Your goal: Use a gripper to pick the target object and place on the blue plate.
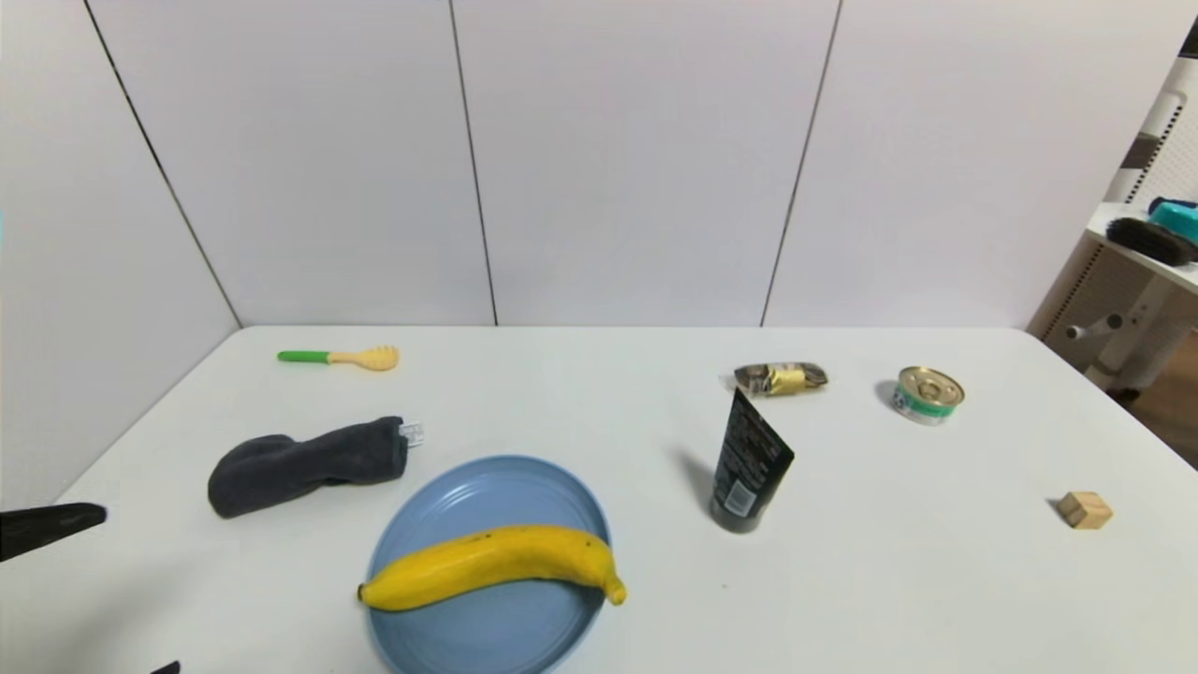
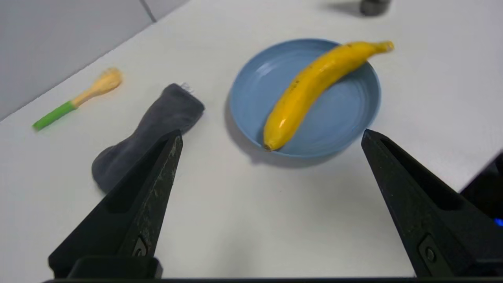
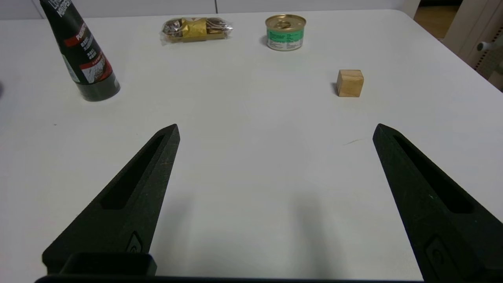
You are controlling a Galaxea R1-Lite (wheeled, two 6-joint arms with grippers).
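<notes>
I see the white table (image 1: 842,580) with the blue plate (image 1: 468,487) near its front. The banana (image 1: 491,564) lies across the plate, both ends over the rim. My left gripper (image 2: 271,137) hovers beside the grey sock (image 1: 304,461), fingers wide apart and empty. My right gripper (image 3: 275,129) is also spread, holding nothing.
</notes>
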